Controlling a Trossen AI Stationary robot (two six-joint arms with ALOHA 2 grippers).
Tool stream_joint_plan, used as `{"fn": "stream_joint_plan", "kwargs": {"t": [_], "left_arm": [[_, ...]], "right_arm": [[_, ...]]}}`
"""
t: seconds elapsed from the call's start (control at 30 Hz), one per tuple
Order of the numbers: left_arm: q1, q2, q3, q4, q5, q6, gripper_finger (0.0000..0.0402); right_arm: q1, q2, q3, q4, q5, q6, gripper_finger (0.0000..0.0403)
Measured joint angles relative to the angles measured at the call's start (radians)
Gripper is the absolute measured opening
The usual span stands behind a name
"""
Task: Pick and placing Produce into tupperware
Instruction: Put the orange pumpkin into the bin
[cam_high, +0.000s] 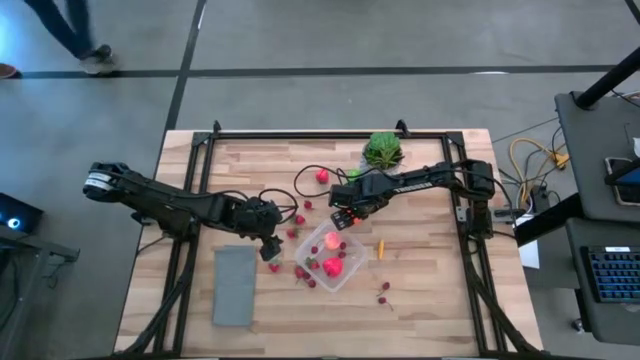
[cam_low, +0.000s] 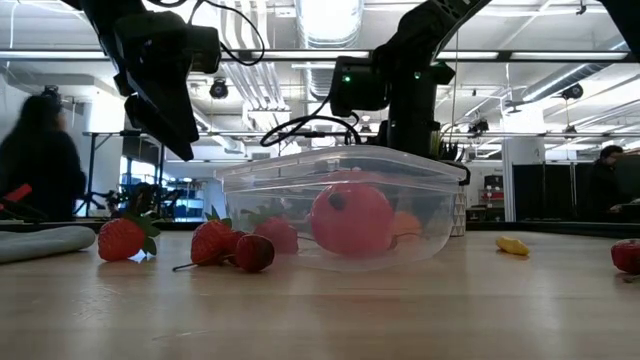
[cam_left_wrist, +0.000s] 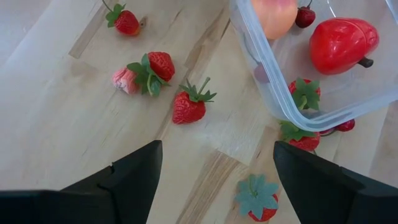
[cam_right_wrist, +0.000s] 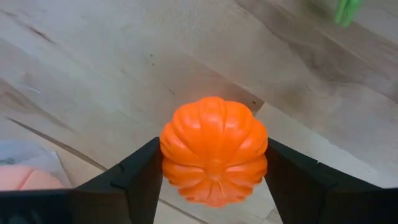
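The clear tupperware (cam_high: 331, 256) sits mid-table and holds a big red piece (cam_left_wrist: 343, 42), a pink one (cam_left_wrist: 273, 15) and berries. Red strawberries (cam_left_wrist: 189, 106) lie on the wood by its left side, also visible in the low view (cam_low: 122, 239). My left gripper (cam_left_wrist: 214, 180) hangs open above these berries, beside the box's left corner, touching nothing. My right gripper (cam_right_wrist: 214, 186) is just beyond the box's far side, down near the table and shut on an orange pumpkin (cam_right_wrist: 214, 149). A yellow-orange piece (cam_high: 380, 247) lies right of the box. My right gripper pinches the orange pumpkin between its two fingers, one finger (cam_right_wrist: 140, 174) on each opposite side of its ribbed body (cam_right_wrist: 180, 146). The fingers come from above, slanting down. The pumpkin rests on the wood, its ribbed face toward the wrist camera.
A spiky green plant (cam_high: 383, 150) stands near the far edge beside the right arm. A flat grey rectangle (cam_high: 235, 285) lies near the left front. Loose red pieces sit at far centre (cam_high: 322, 176) and near the front right (cam_high: 385, 292). A person walks beyond the table.
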Motion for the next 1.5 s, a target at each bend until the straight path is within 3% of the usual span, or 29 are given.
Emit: {"fn": "stream_joint_plan", "kwargs": {"t": [0.2, 0.53, 0.77, 1.23, 1.5], "left_arm": [[0.0, 0.0, 0.0, 0.0, 0.0, 0.001, 0.0293], [0.0, 0.0, 0.0, 0.001, -0.01, 0.004, 0.0293], [0.0, 0.0, 0.0, 0.001, -0.027, 0.003, 0.0293], [0.02, 0.0, -0.002, 0.003, -0.034, -0.008, 0.0293], [0.02, 0.0, -0.002, 0.006, -0.033, -0.087, 0.0293]], "right_arm": [[0.0, -0.031, 0.002, -0.025, 0.004, -0.008, 0.0245], [0.025, -0.212, 0.002, -0.045, 0.031, -0.064, 0.0242], [0.113, -0.309, 0.005, -0.008, -0.07, -0.142, 0.0245], [0.252, -0.234, 0.004, 0.123, -0.103, -0.122, 0.0249], [0.303, -0.232, 0.002, 0.107, -0.018, -0.103, 0.0284]]}}
